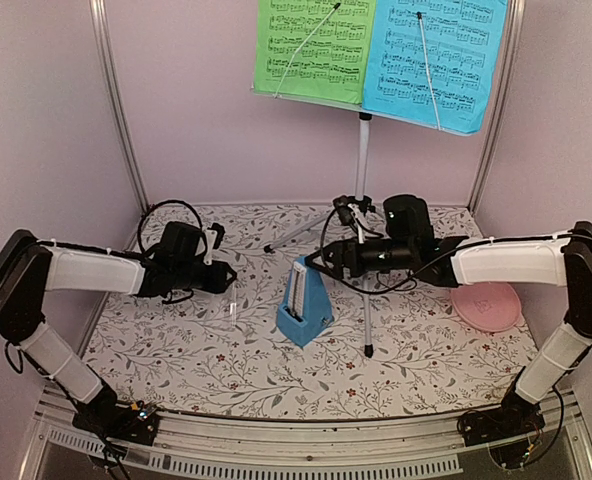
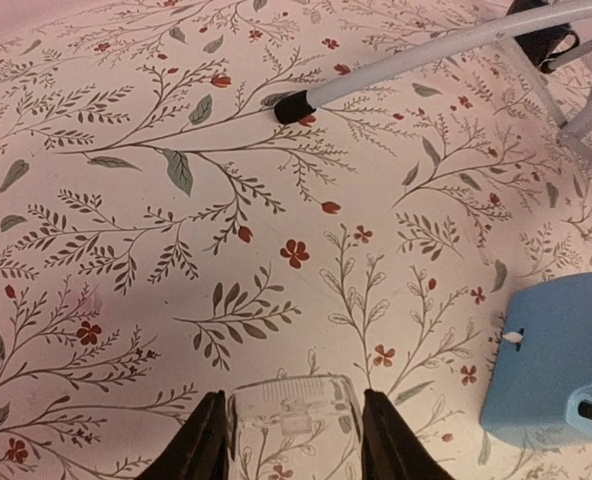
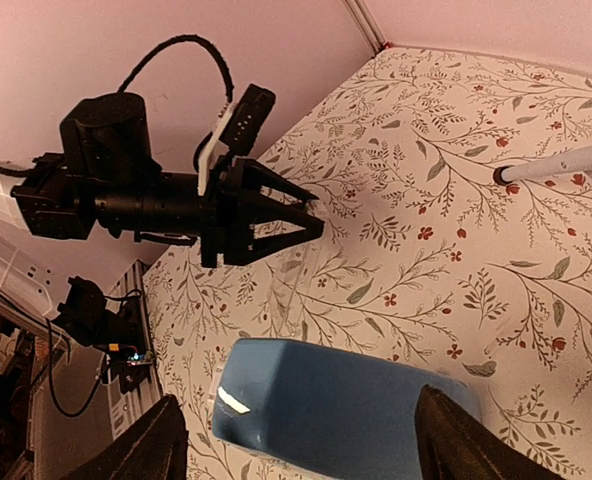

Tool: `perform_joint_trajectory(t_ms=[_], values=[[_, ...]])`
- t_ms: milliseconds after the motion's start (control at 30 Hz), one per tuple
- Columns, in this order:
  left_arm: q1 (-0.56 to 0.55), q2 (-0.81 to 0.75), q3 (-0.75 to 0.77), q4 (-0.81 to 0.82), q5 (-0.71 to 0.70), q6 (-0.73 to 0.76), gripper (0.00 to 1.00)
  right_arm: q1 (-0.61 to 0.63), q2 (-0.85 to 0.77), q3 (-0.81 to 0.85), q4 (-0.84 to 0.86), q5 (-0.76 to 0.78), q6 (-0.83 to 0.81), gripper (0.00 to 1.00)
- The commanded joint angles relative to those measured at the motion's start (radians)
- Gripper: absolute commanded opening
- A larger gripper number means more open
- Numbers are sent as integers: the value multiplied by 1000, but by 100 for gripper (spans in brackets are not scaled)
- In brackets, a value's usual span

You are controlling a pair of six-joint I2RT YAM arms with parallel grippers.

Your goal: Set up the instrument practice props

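Observation:
The silver music stand [image 1: 362, 160] rises at the back, with a green sheet [image 1: 311, 45] and a blue sheet [image 1: 436, 55] on its desk. In front of its legs stands the blue pyramid metronome [image 1: 301, 308], upright. My right gripper [image 1: 313, 262] hovers at its top, open. In the right wrist view the fingers [image 3: 456, 440] stand wide on both sides of the metronome [image 3: 346, 410], not pressing it. My left gripper [image 1: 228, 285] is left of the metronome, shut on a clear plastic piece [image 2: 294, 415], seen between its jaws [image 2: 294, 445].
A pink plate [image 1: 486, 305] lies at the right, under my right forearm. The tripod's legs spread across the flowered cloth: one foot [image 2: 294, 106] reaches toward my left gripper, another [image 1: 369, 350] ends near the front. Pink walls close in the back and sides.

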Motion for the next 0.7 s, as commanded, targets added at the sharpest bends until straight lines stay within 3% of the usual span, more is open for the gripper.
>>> perform_joint_trajectory(t_ms=[0,67,167,433,667], values=[[24,95,48,-1,26,-17,14,-1,-84,-34,-16,4,-15,87],[30,143,61,1,25,-23,15,23,-111,-53,-32,82,-10,100],[35,168,73,4,19,-35,21,94,-134,-57,-71,231,-7,99],[41,130,61,8,-6,-58,53,272,-67,-19,-163,664,74,99],[38,-6,-5,91,26,-61,59,299,26,23,-140,781,113,98]])
